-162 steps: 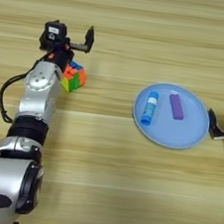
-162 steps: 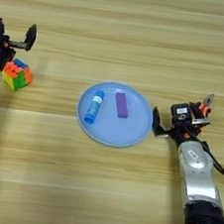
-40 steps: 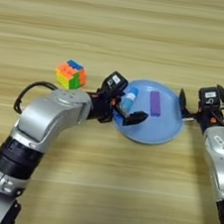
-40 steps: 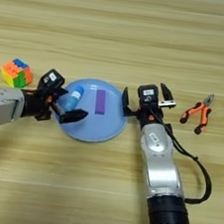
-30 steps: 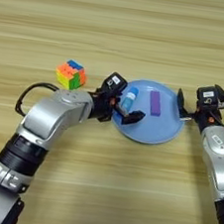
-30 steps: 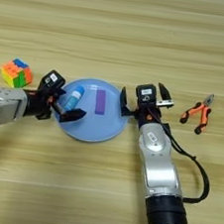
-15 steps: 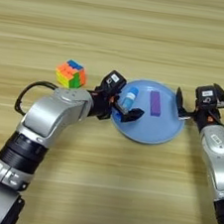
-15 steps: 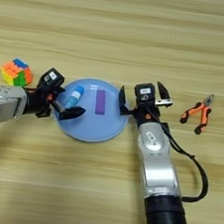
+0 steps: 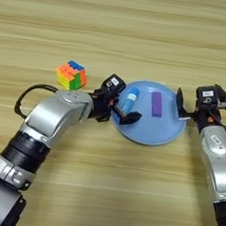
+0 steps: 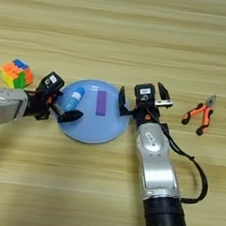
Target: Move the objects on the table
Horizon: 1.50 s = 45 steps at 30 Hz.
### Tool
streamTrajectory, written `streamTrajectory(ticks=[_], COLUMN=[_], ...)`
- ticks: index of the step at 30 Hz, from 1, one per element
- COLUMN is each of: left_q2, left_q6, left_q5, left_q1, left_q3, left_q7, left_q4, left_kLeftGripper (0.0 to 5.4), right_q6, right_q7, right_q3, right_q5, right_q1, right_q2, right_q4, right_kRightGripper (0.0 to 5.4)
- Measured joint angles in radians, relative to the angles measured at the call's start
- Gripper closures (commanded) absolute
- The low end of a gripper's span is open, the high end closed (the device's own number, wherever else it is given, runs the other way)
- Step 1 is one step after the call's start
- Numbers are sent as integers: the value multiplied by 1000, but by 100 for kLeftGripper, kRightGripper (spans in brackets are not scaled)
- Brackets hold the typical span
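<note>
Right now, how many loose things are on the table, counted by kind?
Puzzle cube: 1
Blue tube: 1
Purple block: 1
Light-blue plate: 1
Orange-handled pliers: 1
Total: 5

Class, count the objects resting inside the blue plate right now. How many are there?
2: the blue tube on the plate's left side, between the left gripper's fingers, and the purple block right of it. Nothing seems hidden.
</note>
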Motion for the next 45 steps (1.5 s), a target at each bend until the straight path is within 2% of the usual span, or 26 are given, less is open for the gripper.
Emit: streamTrajectory(ticks=[4,8,14,17,22,32,45], left_q2=[-4,-35,-48,-68,-68,-80,-92], left_q6=[-12,-16,-21,-30,-32,-97,-124], left_q5=[6,18,39,44,52,87,112], left_q1=[-9,-32,-41,-49,-51,-102,-123], left_q3=[-10,-32,-46,-58,-59,-56,-52], left_q7=[-1,-1,-1,-1,-2,-18,-23], left_q4=[20,57,78,88,101,251,300], left_kLeftGripper=[0,0,0,0,0,0,0], right_q6=[2,6,19,20,20,20,20], right_q7=[0,-1,-2,-3,-4,-3,-5], right_q3=[2,7,10,10,10,10,10], right_q5=[-1,-1,-1,-1,-1,-1,-1], right_q1=[2,2,5,6,6,6,6], right_q2=[1,4,8,8,13,24,31], right_q4=[-7,-10,-17,-20,-21,-22,-23], right_kRightGripper=[1,1,1,1,1,1,1])
